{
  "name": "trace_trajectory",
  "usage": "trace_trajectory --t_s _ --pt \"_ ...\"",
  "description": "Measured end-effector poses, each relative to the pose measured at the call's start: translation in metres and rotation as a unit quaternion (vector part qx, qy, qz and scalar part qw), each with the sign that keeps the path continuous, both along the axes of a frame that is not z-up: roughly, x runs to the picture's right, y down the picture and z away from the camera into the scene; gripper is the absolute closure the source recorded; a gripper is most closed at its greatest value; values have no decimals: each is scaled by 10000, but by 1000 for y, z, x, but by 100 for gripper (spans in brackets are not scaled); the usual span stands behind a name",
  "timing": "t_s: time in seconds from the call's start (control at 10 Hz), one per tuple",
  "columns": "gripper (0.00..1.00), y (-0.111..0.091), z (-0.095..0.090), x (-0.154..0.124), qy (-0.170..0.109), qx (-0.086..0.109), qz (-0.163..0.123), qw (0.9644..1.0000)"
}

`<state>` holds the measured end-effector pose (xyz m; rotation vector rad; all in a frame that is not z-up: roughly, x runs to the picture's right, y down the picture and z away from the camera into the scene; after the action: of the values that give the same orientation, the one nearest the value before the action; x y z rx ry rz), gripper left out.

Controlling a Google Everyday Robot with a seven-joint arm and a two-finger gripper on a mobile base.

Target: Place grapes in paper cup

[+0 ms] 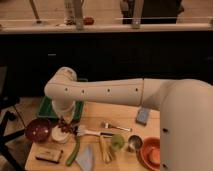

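Observation:
The paper cup [60,135] is short and white and stands near the table's left front, right of the maroon bowl. The grapes [64,124] are a small dark reddish bunch just above the cup's rim. My gripper [63,120] points down from the white arm's wrist, directly over the cup. It is mostly hidden behind the wrist and looks shut on the grapes. The bottom of the bunch is at or just inside the cup's mouth.
A maroon bowl [38,130] is left of the cup and a green tray [48,109] behind it. To the right lie a white brush [86,132], a fork [117,127], a light-green fruit [117,141], a metal cup [134,144], an orange bowl [151,153] and a blue sponge [143,116]. A green vegetable [73,150] and a snack bar [49,156] lie in front.

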<state>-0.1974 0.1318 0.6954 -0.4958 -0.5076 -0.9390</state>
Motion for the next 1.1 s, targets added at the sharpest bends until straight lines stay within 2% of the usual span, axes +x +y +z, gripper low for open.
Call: trace_trajectory --t_s 0.3,0.6,0.8,1.1 --pt "96 -16 -10 -3 146 234 -94 9996" --pt "96 -21 -13 -15 188 322 -261 9990" --pt "96 -26 -17 -11 304 397 -343 9982" --pt "96 -39 -31 -1 443 613 -352 9965"
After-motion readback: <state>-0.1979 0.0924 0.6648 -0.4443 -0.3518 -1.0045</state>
